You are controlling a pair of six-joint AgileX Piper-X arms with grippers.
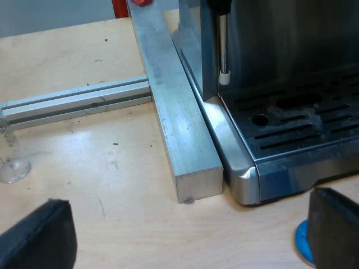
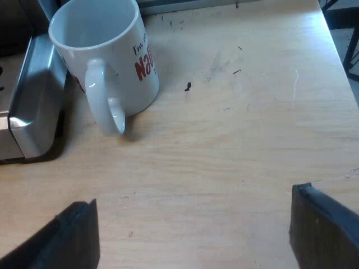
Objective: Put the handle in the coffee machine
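Note:
My left gripper (image 1: 188, 238) is open over the wooden table, close to the corner of the espresso machine (image 1: 269, 84), with nothing between its fingers. The machine's slotted drip tray (image 1: 303, 126) and its steam wand (image 1: 223, 50) show. A blue tamper (image 1: 303, 244) peeks out beside one left finger (image 1: 335, 227). My right gripper (image 2: 193, 235) is open above bare table, a short way from a white mug (image 2: 106, 56) with red lettering that stands upright beside the machine's corner (image 2: 31, 106).
Two aluminium bars (image 1: 174, 106) lie on the table, one along the machine's side, the other (image 1: 73, 101) meeting it at a right angle. A measuring glass (image 1: 10, 157) stands near the second bar. Something red (image 1: 140, 3) sits at the long bar's far end. The table's edge (image 2: 336, 50) lies beyond the mug.

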